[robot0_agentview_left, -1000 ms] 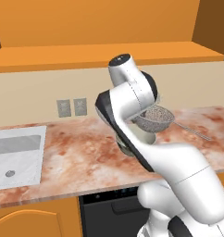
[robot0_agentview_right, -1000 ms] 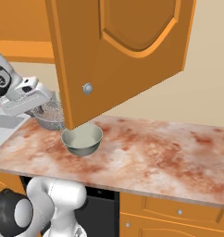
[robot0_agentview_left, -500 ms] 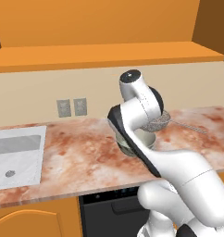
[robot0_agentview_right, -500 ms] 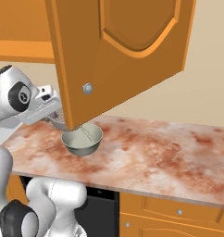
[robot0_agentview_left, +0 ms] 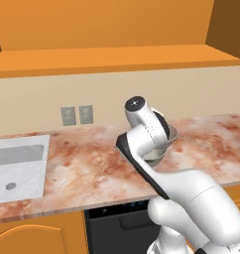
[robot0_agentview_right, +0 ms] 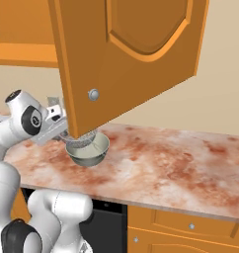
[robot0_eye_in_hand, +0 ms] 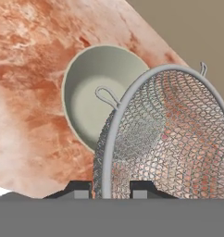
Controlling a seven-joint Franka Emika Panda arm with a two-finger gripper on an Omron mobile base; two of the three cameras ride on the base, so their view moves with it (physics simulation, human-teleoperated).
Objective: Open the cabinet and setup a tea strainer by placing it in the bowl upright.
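Observation:
My gripper point(robot0_eye_in_hand: 109, 190) is shut on the rim of the tea strainer point(robot0_eye_in_hand: 171, 139), a grey mesh basket held tilted just above the bowl point(robot0_eye_in_hand: 88, 95). The pale grey-green bowl point(robot0_agentview_right: 87, 154) stands on the marble counter, with the tea strainer point(robot0_agentview_right: 83, 141) partly over its rim. In the right base view my gripper point(robot0_agentview_right: 66, 134) sits at the bowl's left, half hidden by the cabinet's open door point(robot0_agentview_right: 136, 54). In the left base view the arm covers most of the bowl point(robot0_agentview_left: 155, 158); the tea strainer's mesh point(robot0_agentview_left: 169, 133) peeks out to its right.
The open door's lower corner, with its silver knob point(robot0_agentview_right: 93, 94), hangs right over the bowl. A sink point(robot0_agentview_left: 20, 168) lies at the counter's left, with wall sockets point(robot0_agentview_left: 76, 115) behind. Base cupboards point(robot0_agentview_right: 190, 227) and a dark appliance front point(robot0_agentview_left: 117, 223) sit below.
The arm has swung right and down, carrying the tea strainer from left of the bowl to just above it. The bowl and the door have stayed put.

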